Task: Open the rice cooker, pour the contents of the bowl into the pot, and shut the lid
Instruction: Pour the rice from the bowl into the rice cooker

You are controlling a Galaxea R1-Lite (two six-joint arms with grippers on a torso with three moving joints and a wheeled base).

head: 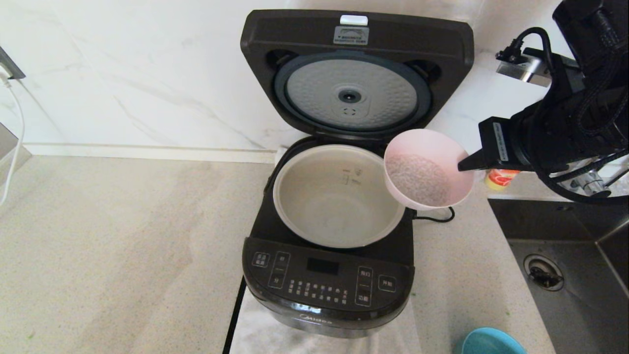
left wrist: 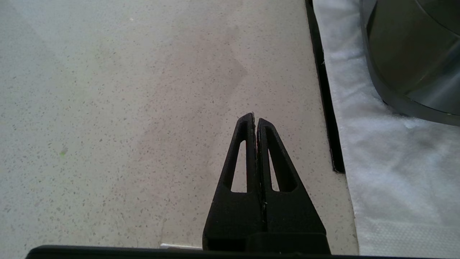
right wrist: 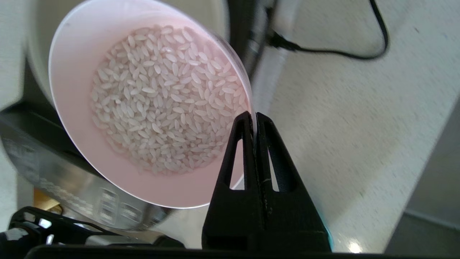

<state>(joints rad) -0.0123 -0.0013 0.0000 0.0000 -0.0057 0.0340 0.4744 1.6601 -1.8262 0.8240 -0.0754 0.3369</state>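
Observation:
The black rice cooker (head: 324,290) stands in the middle of the counter with its lid (head: 356,73) swung up and back, silver dimpled disc facing me. The pale grey pot (head: 339,196) inside looks empty. My right gripper (head: 464,166) is shut on the right rim of a pink bowl (head: 427,168), which hangs tilted over the pot's right edge. White rice (right wrist: 161,100) fills the bowl (right wrist: 86,72), with the rim pinched between my right gripper's (right wrist: 254,116) fingers. My left gripper (left wrist: 254,118) is shut and empty above bare counter, left of the cooker (left wrist: 413,54); it does not show in the head view.
A steel sink (head: 565,275) lies to the right, with a blue bowl (head: 491,341) at its near corner and a small orange-labelled container (head: 500,178) behind. The cooker's black cord (head: 437,216) trails right. A white cloth (left wrist: 395,162) lies under the cooker. A white cable (head: 14,132) hangs far left.

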